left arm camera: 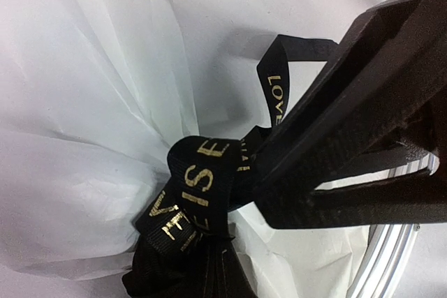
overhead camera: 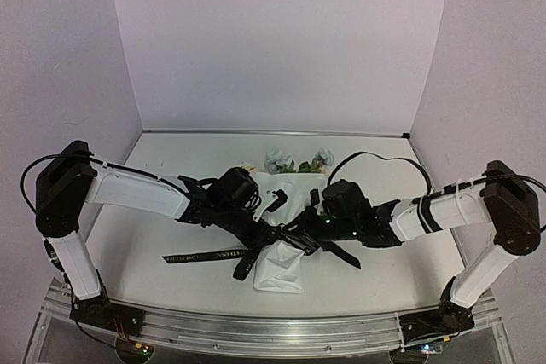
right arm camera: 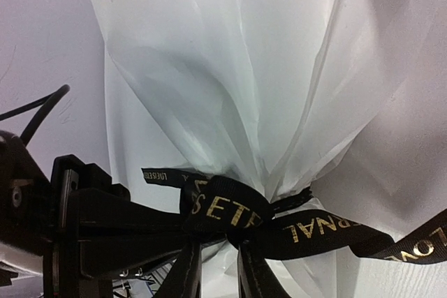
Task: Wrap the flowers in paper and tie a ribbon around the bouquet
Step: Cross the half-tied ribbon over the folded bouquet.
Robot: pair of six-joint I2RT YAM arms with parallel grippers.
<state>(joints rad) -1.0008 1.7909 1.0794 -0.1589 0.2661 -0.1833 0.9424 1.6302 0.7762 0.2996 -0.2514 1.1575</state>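
The bouquet lies along the table, its flowers (overhead camera: 299, 162) at the far end and the white paper (overhead camera: 280, 272) narrowing toward me. A black ribbon (overhead camera: 200, 257) with gold lettering is knotted round the paper's waist (right arm camera: 237, 211), and one tail trails left on the table. My left gripper (overhead camera: 266, 236) sits at the knot from the left. In the left wrist view the left gripper (left arm camera: 188, 259) is shut on the ribbon (left arm camera: 199, 186). My right gripper (overhead camera: 309, 229) meets the knot from the right. In the right wrist view the right gripper (right arm camera: 218, 249) has its fingers apart just under the knot, with paper showing between them.
White walls enclose the table on three sides. A black cable (overhead camera: 375, 159) loops over the table behind the right arm. The aluminium rail (overhead camera: 273, 330) runs along the near edge. The two grippers stand almost touching over the bouquet's waist.
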